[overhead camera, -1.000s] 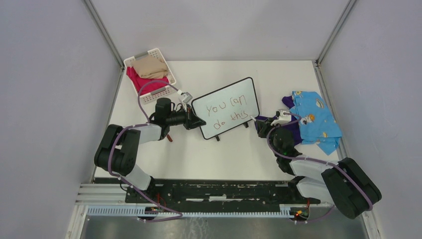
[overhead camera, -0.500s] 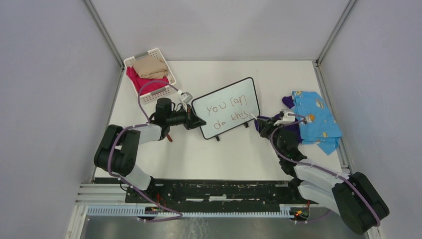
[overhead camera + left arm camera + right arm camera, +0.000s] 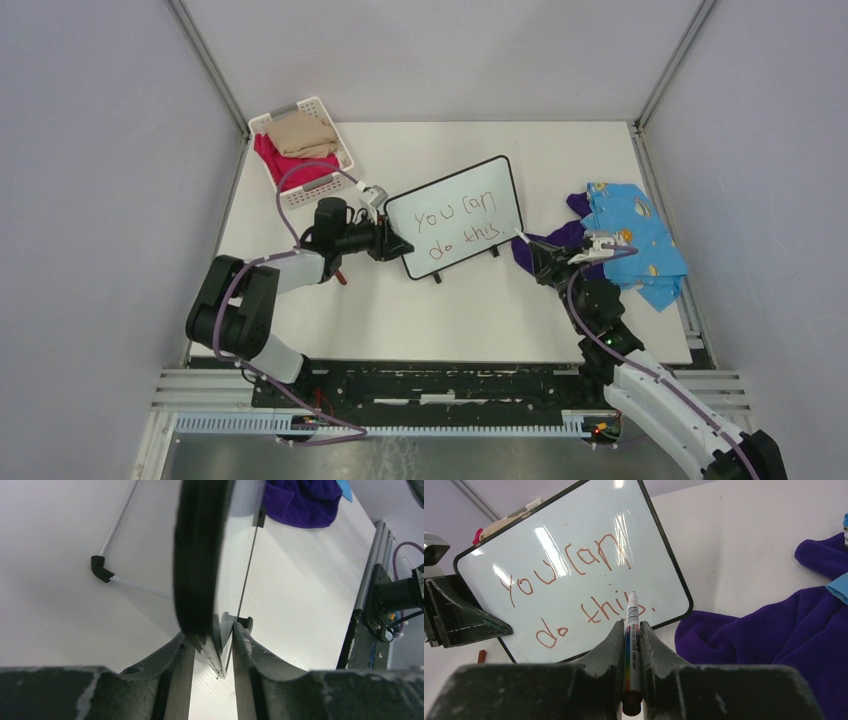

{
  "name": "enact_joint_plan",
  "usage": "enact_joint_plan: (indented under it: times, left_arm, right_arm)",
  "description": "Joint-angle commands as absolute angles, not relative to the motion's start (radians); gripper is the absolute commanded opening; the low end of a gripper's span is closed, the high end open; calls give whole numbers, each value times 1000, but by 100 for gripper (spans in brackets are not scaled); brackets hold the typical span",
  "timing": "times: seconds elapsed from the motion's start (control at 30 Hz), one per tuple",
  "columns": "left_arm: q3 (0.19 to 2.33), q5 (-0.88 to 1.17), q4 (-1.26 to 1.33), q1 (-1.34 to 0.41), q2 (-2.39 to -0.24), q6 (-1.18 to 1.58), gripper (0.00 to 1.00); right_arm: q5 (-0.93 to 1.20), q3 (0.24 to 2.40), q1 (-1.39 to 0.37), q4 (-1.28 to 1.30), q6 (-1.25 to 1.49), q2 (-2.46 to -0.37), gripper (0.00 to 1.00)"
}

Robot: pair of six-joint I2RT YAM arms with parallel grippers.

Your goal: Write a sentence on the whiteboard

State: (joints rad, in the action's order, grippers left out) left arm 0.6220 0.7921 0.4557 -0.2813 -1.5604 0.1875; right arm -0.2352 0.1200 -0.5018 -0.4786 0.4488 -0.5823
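Bases of both arms sit on a black rail (image 3: 440, 385) at the near edge of the white bench (image 3: 450, 325). Going out from there, the right arm (image 3: 600, 320) reaches up and inward, and the right jaws are clamped tight on a marker (image 3: 632, 630), white barrel with a coloured label, tip poking forward. From the wrist view that tip lines up with the end of the word "this" on the whiteboard (image 3: 455, 190). From above it's right by the lower right corner, and honestly I can't tell if it's touching. The left arm (image 3: 290, 265) comes in from the other side with the left jaws straddling the whiteboard's left edge, one on each face. I can't tell whether they're actually pinching it or just sitting loose around it. The whiteboard itself stands on its two little black feet about mid-bench, turned at an angle, with "you can do this." scrawled on it in reddish-brown. A small reddish-brown bit (image 3: 342, 278) lies on the bench just beside the left arm. Right of the whiteboard is a purple cloth (image 3: 562, 236), with a blue patterned cloth (image 3: 640, 235) overlapping it farther right. Way off in the far left corner, a white slatted basket (image 3: 262, 121) holds a beige cloth (image 3: 300, 132) on top of a pink cloth (image 3: 272, 158).
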Motion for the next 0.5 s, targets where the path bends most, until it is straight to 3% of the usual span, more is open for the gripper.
enact_joint_plan:
  times: [0.0,0.17,0.2,0.23,0.37,0.47]
  left_arm:
    - [612,638,344,-282,-1515,114,44]
    - [598,582,309,-282,-1448,118,57]
    - [597,570,300,-281,-1431,122,71]
    - [597,553,287,-282,-1411,125,76]
    - [590,469,215,-281,-1281,135,79]
    - [592,241,123,-278,-1151,164,86]
  right_arm:
    - [-219,124,-499,-350,420,-487,0]
    - [-223,127,-501,-309,412,-420,0]
    - [-219,129,-499,-306,412,-410,0]
    - [-211,132,-499,-302,414,-405,0]
    - [-178,154,-499,-275,413,-380,0]
    - [-167,167,-500,-254,406,-356,0]
